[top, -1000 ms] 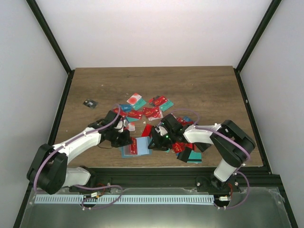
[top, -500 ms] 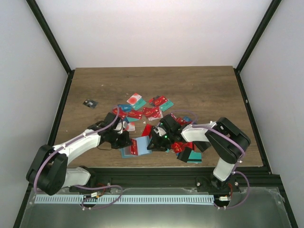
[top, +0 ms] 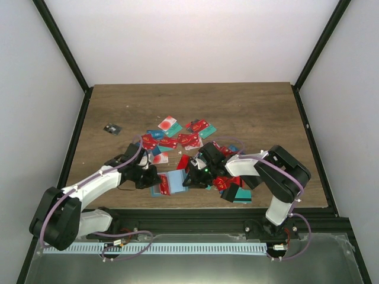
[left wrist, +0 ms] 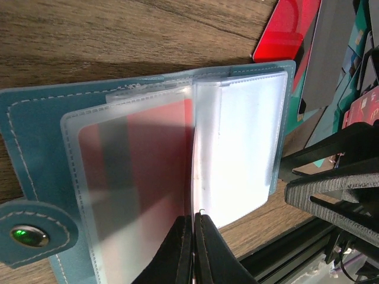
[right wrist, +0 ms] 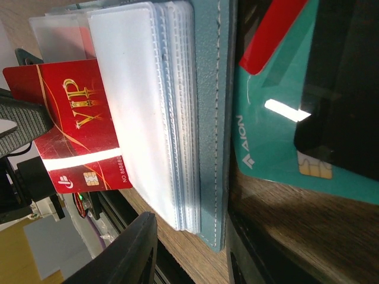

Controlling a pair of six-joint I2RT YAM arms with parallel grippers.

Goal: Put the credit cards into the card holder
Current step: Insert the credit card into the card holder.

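Now the holder (top: 169, 182) lies open on the surface (top: 249, 106), at 6 o'clock from the loose pile of cards (top: 189, 139). Over the last second it has stayed put. The left hand (left wrist: 193, 220) has slid slightly toward 7 o'clock along the holder's 9 o'clock side, and the right hand (right wrist: 189, 236) has crept toward 9 o'clock onto the opposite edge. I take this as the right hand steadying the holder while the left works a card at the sleeves.

The left hand is fully closed, its tips meeting at the fold between two sleeves (left wrist: 237, 148). A card is nipped there. The right hand's jaws stand part-way apart with the holder's outer edge and sleeve stack between them, apparently clamped on it.

The cover is teal-blue, soft-looking and stitched along its border, with a metal snap (left wrist: 26, 235) on a rounded tab. The sleeves are frosted, floppy plastic, and one shows a red card (left wrist: 148, 177) through it. A glossy red VIP card (right wrist: 71, 130) with a chip is held in the left hand, at the sleeves. Most cards are thin, stiff rectangles and remain outside, so the task looks barely begun.
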